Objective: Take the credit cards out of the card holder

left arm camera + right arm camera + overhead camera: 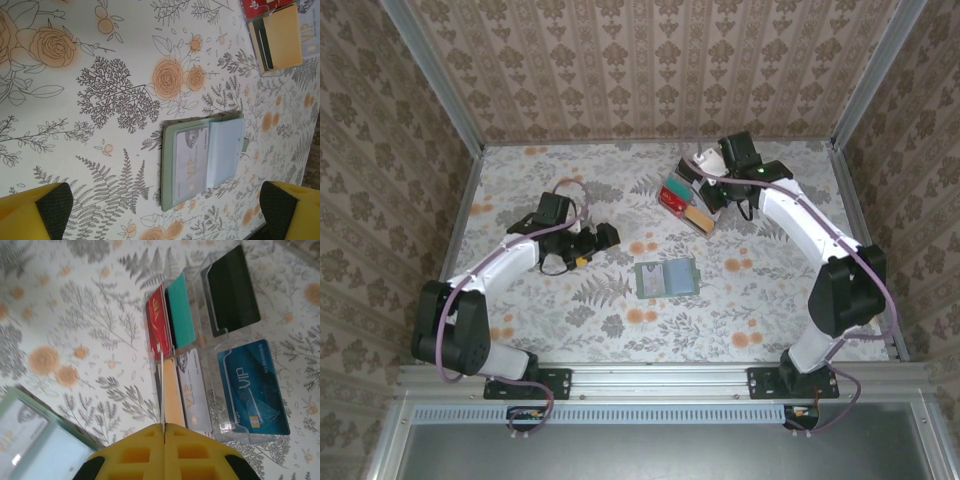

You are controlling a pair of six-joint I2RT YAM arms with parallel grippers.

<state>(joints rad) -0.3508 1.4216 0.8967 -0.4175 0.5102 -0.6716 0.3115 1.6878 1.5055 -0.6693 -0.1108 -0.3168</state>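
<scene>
Sage, one card holder [666, 278], six racked credit cards [252, 390]

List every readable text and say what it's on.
"VIP": blue card
"VIP": red card
"VIP": whitish card
"VIP": grey card in the holder
The small print on these cards is too small to read.

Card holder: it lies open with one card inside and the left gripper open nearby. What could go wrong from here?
The pale card lies flat in the card holder, so the open left gripper may drag the holder along. The shut right gripper sits close to the clear stand and could topple its cards.
</scene>
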